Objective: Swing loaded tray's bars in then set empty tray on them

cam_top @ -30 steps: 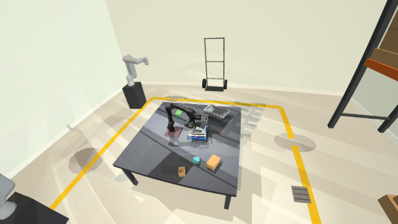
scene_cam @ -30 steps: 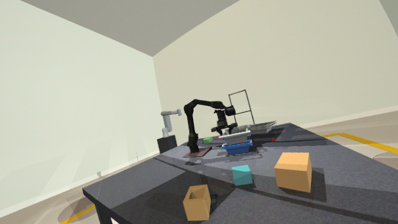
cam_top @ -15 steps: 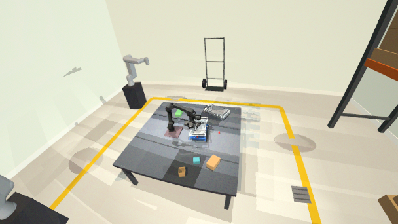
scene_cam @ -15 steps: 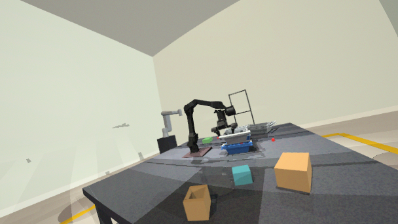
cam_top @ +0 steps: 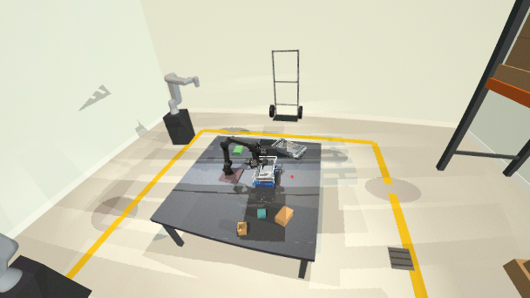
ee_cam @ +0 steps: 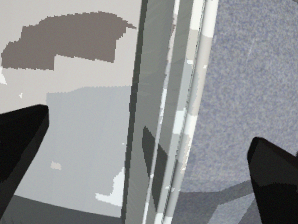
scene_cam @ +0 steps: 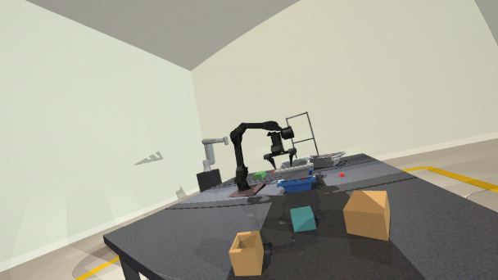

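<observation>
The loaded blue tray [cam_top: 264, 184] [scene_cam: 296, 187] stands on the table, with a little red of its load showing near the rim. A pale grey empty tray [scene_cam: 298, 170] sits above it, roughly level, and does not look dropped inside. The two wire bars are too small or hidden to make out, so their contact with the upper tray cannot be told. My gripper [scene_cam: 282, 166] [ee_cam: 150, 132] is wide open and empty. Its fingers stand on either side of the grey tray's long wall in the wrist view, without touching it.
Another pale tray [cam_top: 288, 148] lies at the back right. A green block [cam_top: 238, 150] [scene_cam: 260, 175] is behind the arm's base. A small red block [cam_top: 292, 176] [scene_cam: 341, 174] lies right of the stack. A teal block [scene_cam: 303, 219], an orange block [scene_cam: 366, 214] and an open box [scene_cam: 246, 255] stand in front.
</observation>
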Tool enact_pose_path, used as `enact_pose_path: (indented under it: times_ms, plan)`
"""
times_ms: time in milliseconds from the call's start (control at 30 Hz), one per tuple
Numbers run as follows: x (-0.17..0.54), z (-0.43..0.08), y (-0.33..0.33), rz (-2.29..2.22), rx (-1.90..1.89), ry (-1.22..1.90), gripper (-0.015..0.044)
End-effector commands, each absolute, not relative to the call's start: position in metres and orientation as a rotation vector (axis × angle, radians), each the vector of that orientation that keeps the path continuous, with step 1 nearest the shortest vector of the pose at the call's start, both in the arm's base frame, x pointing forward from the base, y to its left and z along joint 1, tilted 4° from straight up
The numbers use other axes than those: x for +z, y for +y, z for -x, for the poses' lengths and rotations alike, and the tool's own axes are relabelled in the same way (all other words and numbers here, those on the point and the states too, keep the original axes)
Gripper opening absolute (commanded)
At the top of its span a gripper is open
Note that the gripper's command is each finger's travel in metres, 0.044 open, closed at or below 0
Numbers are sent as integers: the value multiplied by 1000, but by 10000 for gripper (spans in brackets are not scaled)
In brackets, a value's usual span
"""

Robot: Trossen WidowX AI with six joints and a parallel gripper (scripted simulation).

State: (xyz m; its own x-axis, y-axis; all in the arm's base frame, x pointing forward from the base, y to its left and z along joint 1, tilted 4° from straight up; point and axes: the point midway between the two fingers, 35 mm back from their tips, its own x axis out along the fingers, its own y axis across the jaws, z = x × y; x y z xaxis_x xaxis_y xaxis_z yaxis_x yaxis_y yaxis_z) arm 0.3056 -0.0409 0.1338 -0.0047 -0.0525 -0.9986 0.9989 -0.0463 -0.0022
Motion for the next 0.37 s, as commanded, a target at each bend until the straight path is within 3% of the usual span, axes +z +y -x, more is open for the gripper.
enact_pose_path:
  times_ms: [0,333]
  plan:
    - [157,-308,-40,-1208,-1267,1140,440]
    - [205,-303,-37,-1211,-1261,1133,440]
